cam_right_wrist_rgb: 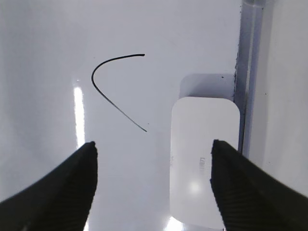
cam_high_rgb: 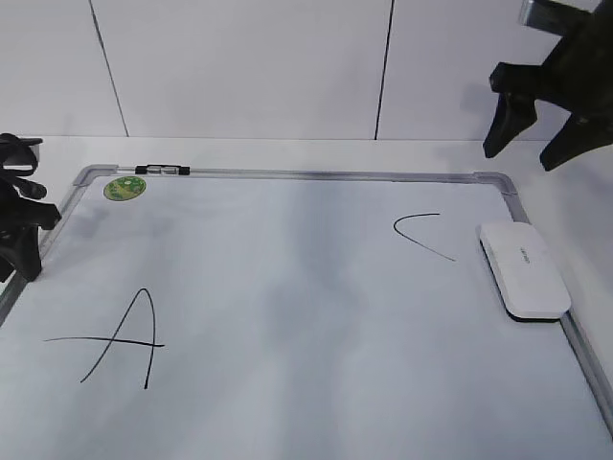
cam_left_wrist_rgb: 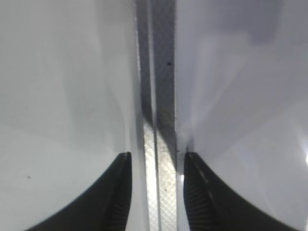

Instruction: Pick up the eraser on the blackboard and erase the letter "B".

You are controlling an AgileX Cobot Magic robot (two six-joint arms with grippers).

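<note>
The blackboard (cam_high_rgb: 287,287) is a white dry-erase board with a silver frame, lying flat. The white eraser (cam_high_rgb: 524,269) lies on its right edge, next to the frame. No letter "B" shows; only a slanted "A" (cam_high_rgb: 124,335) and a curved "C" (cam_high_rgb: 421,235) are drawn. My right gripper (cam_high_rgb: 522,153) is open and empty, raised above the board's far right corner. In the right wrist view the eraser (cam_right_wrist_rgb: 204,159) lies below the open jaws (cam_right_wrist_rgb: 154,144), toward the right finger, with the "C" (cam_right_wrist_rgb: 110,82) beyond. My left gripper (cam_high_rgb: 17,273) is open, straddling the board's left frame (cam_left_wrist_rgb: 161,96).
A round green sticker (cam_high_rgb: 123,188) sits in the board's far left corner. A dark marker (cam_high_rgb: 163,171) lies along the far frame. White wall panels stand behind the table.
</note>
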